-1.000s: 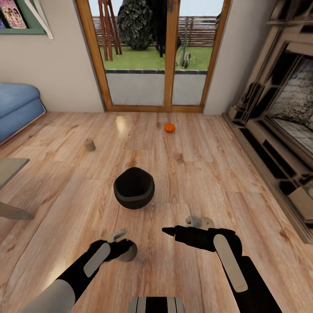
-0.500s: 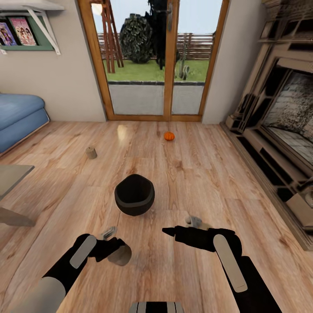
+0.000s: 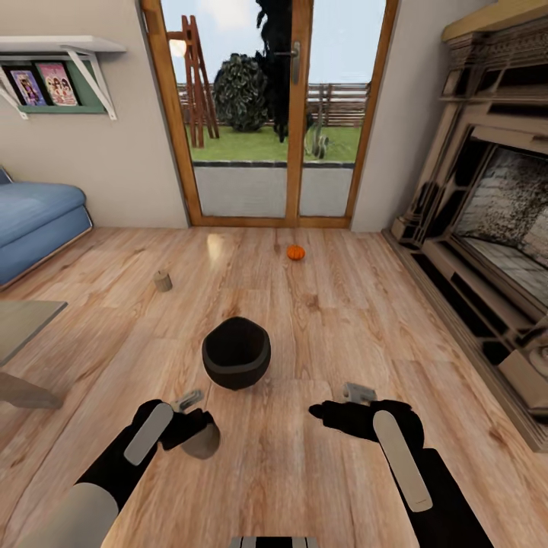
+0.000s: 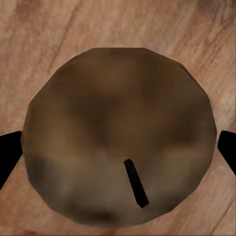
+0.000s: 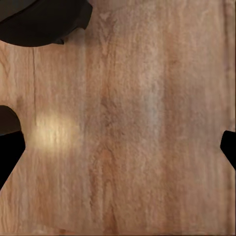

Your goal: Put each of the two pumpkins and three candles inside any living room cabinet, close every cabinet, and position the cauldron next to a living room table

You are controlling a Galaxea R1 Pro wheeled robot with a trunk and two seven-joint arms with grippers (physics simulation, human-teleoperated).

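My left tool (image 3: pixel 199 435) is pinching one candle (image 4: pixel 118 135); my right tool (image 3: pixel 335 415) is hanging spread, with one cauldron (image 3: pixel 236 353), one pumpkin (image 3: pixel 295 252) and a second candle (image 3: pixel 162 280) lying ahead.

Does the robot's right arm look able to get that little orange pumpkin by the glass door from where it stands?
Probably not: the pumpkin lies far beyond the cauldron, well past the right gripper.
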